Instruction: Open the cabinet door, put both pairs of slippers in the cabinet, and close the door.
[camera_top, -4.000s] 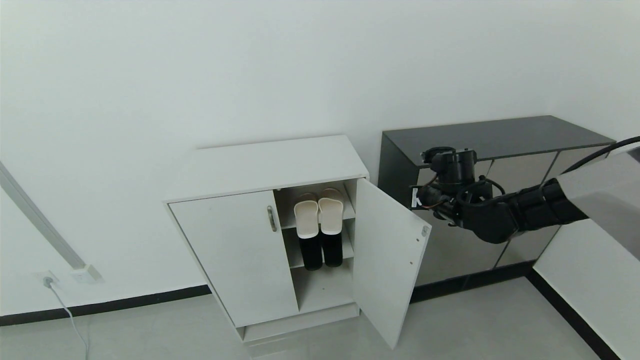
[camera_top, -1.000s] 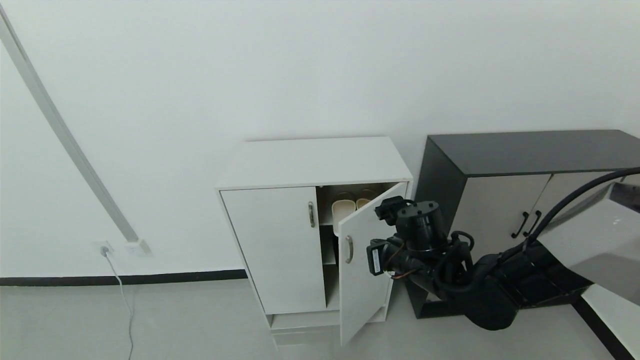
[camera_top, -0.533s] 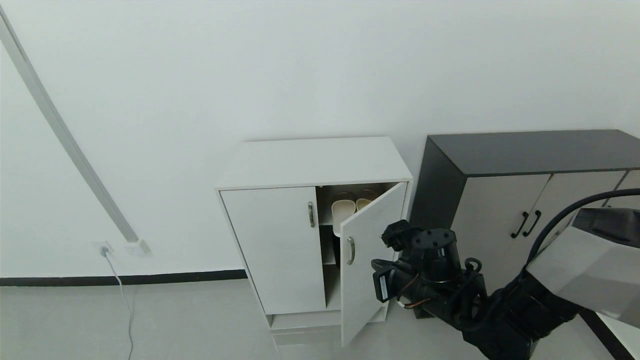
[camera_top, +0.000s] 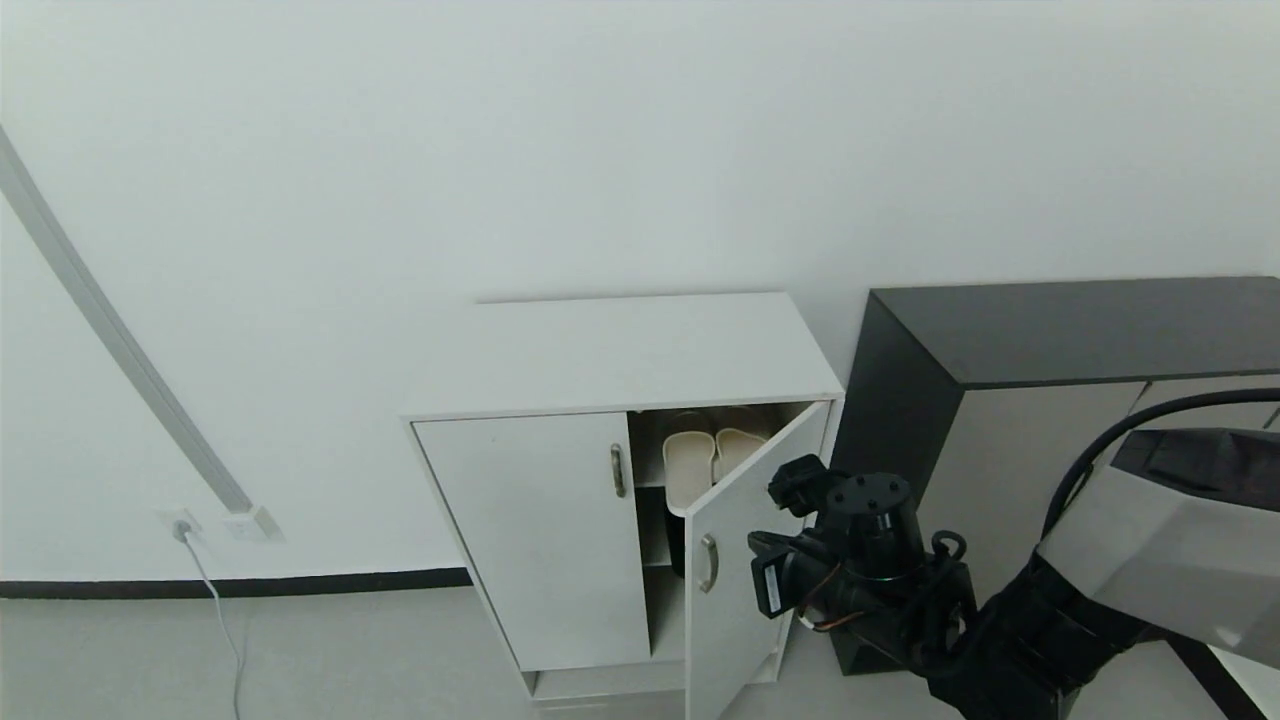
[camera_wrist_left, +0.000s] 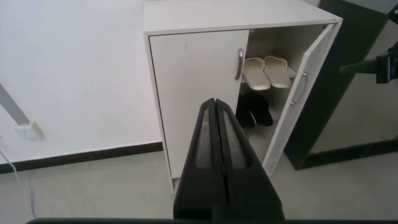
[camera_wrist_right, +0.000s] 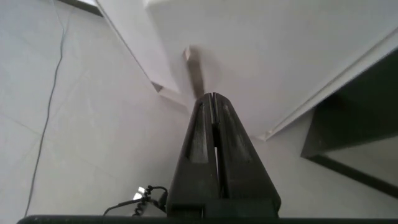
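Observation:
The white cabinet (camera_top: 620, 350) has its left door shut and its right door (camera_top: 750, 520) standing partly ajar. Inside, a cream pair of slippers (camera_top: 690, 465) lies on the upper shelf, with a black pair (camera_wrist_left: 255, 115) on the shelf below. My right arm (camera_top: 870, 560) is at the outer face of the ajar door. In the right wrist view my right gripper (camera_wrist_right: 212, 96) is shut, its tip close to the door just under the handle (camera_wrist_right: 196, 68). My left gripper (camera_wrist_left: 214, 102) is shut and empty, held back in front of the cabinet's left door (camera_wrist_left: 196, 87).
A dark cabinet (camera_top: 1060, 330) stands right beside the white one, close behind my right arm. A wall socket (camera_top: 180, 525) with a hanging cable and a slanted conduit (camera_top: 110, 330) are on the wall to the left. Grey floor (camera_top: 250, 660) lies before the cabinet.
The camera has shifted. The right door has swung from wide open to partly ajar. My right arm has come round to the door's outer face and dropped lower.

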